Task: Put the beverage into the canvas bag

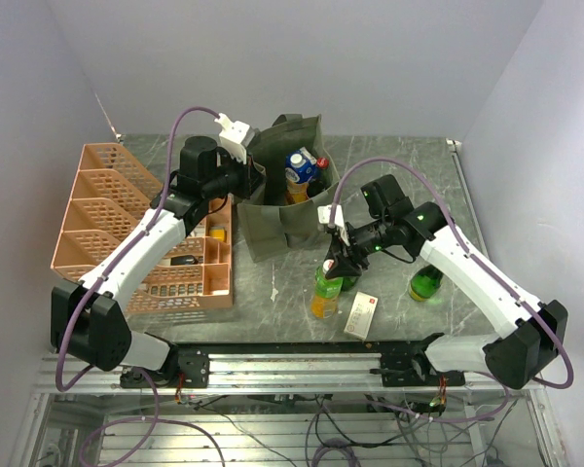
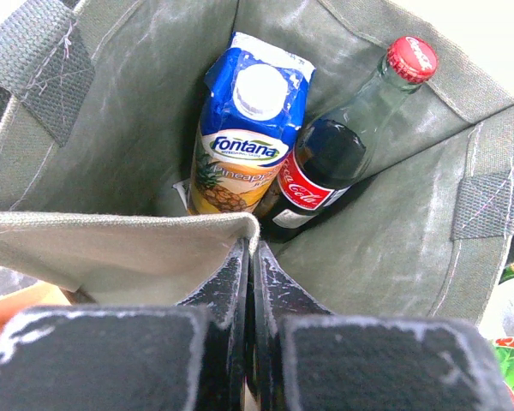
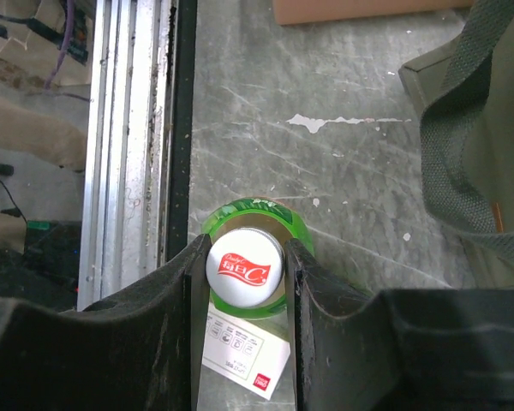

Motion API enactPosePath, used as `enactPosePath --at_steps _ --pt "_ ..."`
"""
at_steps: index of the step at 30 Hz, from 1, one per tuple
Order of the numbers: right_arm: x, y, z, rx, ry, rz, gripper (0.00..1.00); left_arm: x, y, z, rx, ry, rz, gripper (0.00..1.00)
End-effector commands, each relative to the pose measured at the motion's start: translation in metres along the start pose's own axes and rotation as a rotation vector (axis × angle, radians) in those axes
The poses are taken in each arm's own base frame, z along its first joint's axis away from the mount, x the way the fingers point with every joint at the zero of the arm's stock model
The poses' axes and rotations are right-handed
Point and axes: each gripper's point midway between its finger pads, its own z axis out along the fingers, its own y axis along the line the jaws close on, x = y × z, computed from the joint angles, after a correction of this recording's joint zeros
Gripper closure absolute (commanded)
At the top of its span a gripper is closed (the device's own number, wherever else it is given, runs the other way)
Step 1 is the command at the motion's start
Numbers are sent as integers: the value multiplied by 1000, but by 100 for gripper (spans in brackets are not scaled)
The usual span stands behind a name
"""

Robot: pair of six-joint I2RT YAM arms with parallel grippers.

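The olive-green canvas bag (image 1: pixel 284 199) stands open at the middle back. A blue Fontana juice carton (image 2: pixel 244 137) and a Coca-Cola bottle (image 2: pixel 343 145) stand inside it. My left gripper (image 1: pixel 252 177) is shut on the bag's left rim (image 2: pixel 154 224) and pinches the fabric. A beverage bottle with a green label and orange drink (image 1: pixel 325 294) stands upright in front of the bag. My right gripper (image 1: pixel 337 265) is shut on its white cap (image 3: pixel 244 268), one finger on each side. The bag's side and handle also show in the right wrist view (image 3: pixel 471 145).
A salmon-pink lattice crate (image 1: pixel 141 229) lies left of the bag. A small white box (image 1: pixel 361 314) lies just right of the held bottle. A green bottle (image 1: pixel 425 284) stands under my right arm. The table's front rail (image 3: pixel 137 145) runs close to the held bottle.
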Motion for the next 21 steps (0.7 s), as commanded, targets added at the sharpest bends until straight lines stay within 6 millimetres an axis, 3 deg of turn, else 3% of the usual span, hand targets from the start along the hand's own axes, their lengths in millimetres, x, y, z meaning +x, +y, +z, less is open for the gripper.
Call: enactPosePath --at_steps 1,21 --pt "-38 -1 -12 20 -90 -76 100 -4 -6 -1 22 -1 33 93" --pt "-139 -3 -41 67 -210 -220 100 -5 -15 -1 74 -9 49 93"
